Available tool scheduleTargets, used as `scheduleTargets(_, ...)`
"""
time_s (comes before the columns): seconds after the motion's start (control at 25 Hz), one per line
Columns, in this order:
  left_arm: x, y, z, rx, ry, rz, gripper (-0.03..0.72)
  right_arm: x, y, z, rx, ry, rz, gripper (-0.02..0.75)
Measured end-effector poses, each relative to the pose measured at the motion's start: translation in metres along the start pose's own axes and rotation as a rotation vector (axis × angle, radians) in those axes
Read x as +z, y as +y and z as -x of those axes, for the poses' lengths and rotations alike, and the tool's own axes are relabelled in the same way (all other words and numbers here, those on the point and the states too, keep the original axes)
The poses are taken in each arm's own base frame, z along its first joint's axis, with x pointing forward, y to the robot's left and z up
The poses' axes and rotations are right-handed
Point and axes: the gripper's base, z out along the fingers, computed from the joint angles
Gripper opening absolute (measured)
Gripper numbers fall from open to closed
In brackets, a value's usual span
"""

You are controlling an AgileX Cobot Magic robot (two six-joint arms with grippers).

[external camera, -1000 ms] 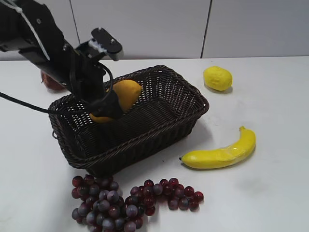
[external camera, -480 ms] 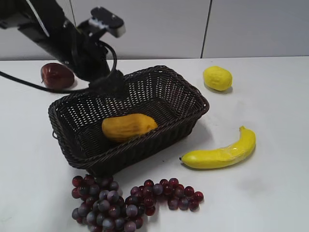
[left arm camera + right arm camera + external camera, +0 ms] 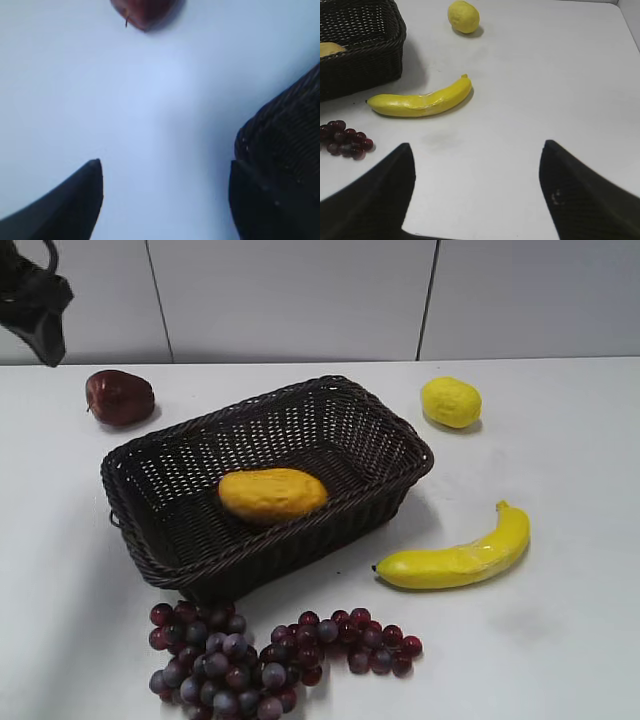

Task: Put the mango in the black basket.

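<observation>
The mango (image 3: 272,494) lies on its side on the floor of the black basket (image 3: 390,440), free of any gripper. A sliver of it shows in the right wrist view (image 3: 330,48), inside the basket (image 3: 370,60). My left gripper (image 3: 40,320) is at the far upper left of the exterior view, well away from the basket. In the left wrist view it (image 3: 165,172) is open and empty over bare table, with the basket's corner (image 3: 285,135) at the right. My right gripper (image 3: 476,152) is open and empty above the table, right of the basket.
A dark red apple (image 3: 119,397) sits left of the basket and shows in the left wrist view (image 3: 145,10). A lemon (image 3: 450,401) lies at the back right, a banana (image 3: 460,555) at the right, and a bunch of grapes (image 3: 250,660) in front.
My left gripper let go of the mango, which dropped and settled in the basket. The left arm then drew back up and to the left, out to the frame's corner.
</observation>
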Motion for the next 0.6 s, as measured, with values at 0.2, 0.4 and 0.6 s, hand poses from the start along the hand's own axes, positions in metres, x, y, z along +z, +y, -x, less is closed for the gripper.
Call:
scheduleTargets(0.2,-0.009,0.008,-0.033,-0.085,0.031,-0.044,0.578,0.0,0.0,0.0,0.0,0.0,0.0,0.592)
scheduleTargets(0.4,-0.02,0.001,-0.085,-0.093,0.069,-0.026,0.574,0.0,0.0,0.0,0.0,0.0,0.0,0.592)
scheduleTargets(0.6,-0.046,-0.009,-0.146,-0.128,0.002,-0.017,0.574,0.0,0.0,0.0,0.0,0.0,0.0,0.592)
